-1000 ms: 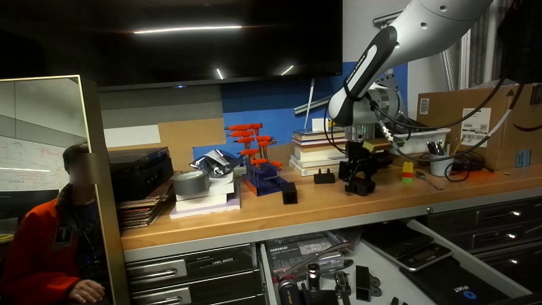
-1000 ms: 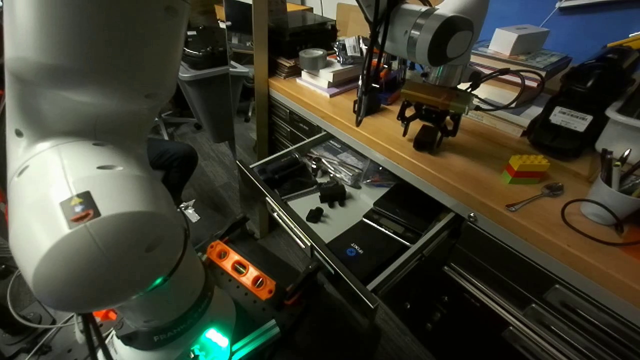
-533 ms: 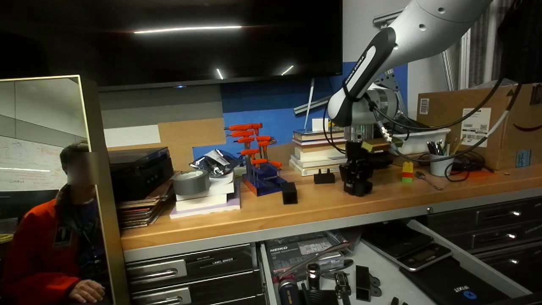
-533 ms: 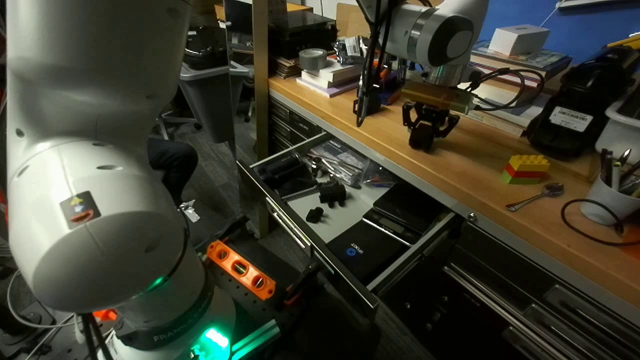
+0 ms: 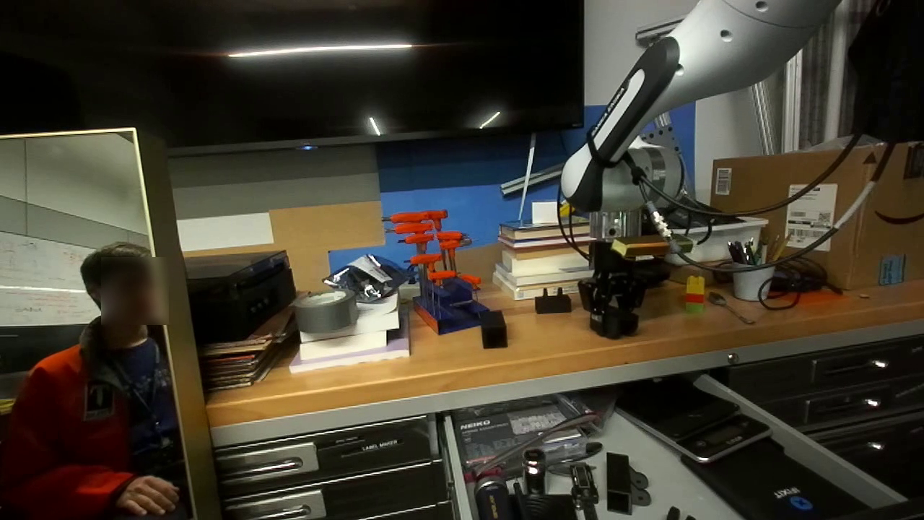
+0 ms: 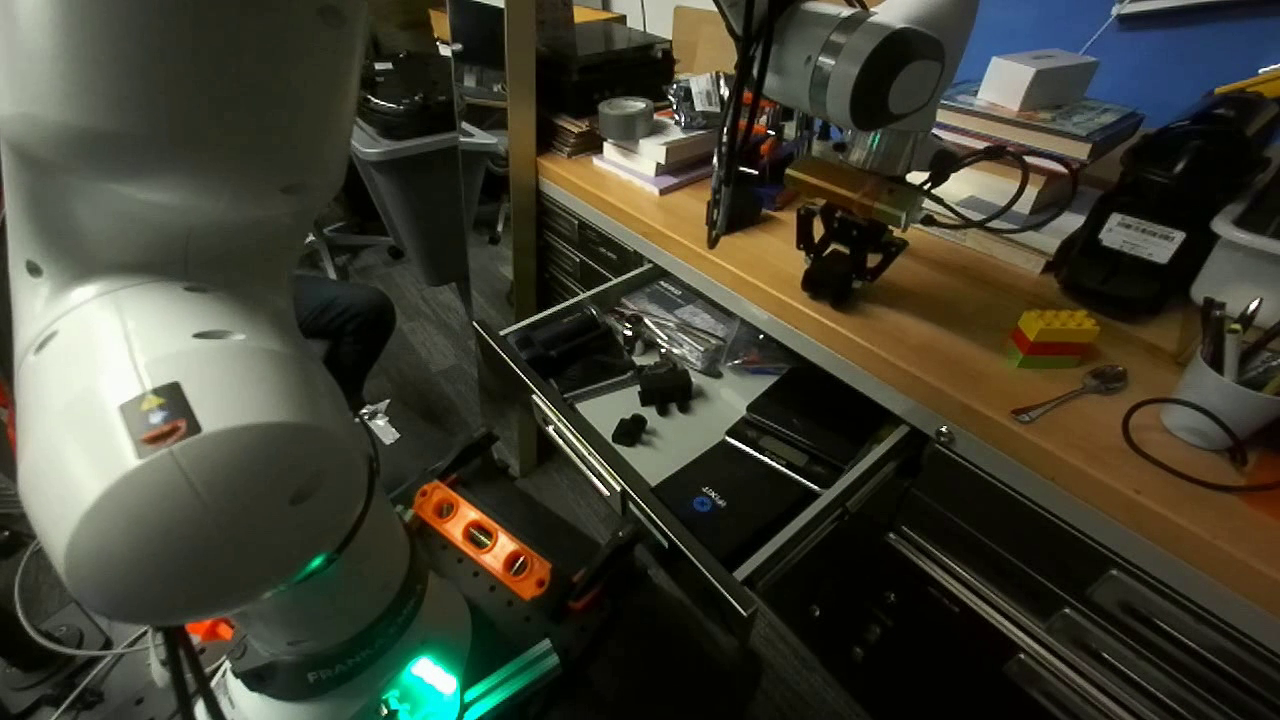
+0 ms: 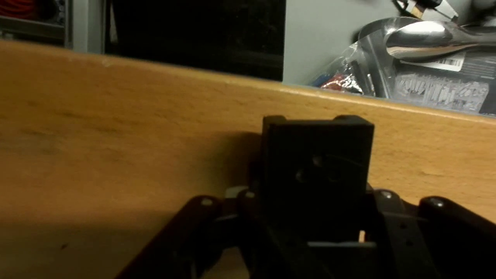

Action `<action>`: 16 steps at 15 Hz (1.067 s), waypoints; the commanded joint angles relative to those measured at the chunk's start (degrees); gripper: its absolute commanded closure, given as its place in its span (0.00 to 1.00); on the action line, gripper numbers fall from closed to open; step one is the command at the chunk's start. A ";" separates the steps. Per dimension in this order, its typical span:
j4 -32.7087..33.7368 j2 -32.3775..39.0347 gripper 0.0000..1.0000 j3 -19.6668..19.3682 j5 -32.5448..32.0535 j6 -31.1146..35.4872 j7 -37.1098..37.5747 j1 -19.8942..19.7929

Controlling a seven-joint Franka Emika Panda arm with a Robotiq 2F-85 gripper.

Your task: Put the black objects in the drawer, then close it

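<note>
One workbench to leave, over its front edge and down into the open drawer.
Clamping, in the gripper, a black block; hard to tell whether lifted clear; probably raise before crossing.

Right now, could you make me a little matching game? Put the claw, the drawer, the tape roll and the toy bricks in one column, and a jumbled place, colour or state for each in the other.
Column one
1. claw
2. drawer
3. tape roll
4. toy bricks

Column two
A. yellow, red and green
B. closed on a black block
C. perched on a stack of books
D. pulled open

Right pairs: 1-B, 2-D, 3-C, 4-A
</note>
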 commanded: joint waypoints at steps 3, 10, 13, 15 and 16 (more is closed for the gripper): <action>-14.62 -10.11 0.75 0.89 4.85 0.18 4.04 0.16; -28.46 -14.83 0.75 0.61 6.87 9.76 7.20 1.83; -32.45 -12.41 0.75 0.35 5.51 20.25 7.64 2.19; -33.94 -10.99 0.75 0.73 6.44 23.91 6.71 1.46; -34.59 -10.45 0.75 1.06 7.00 25.26 5.96 0.98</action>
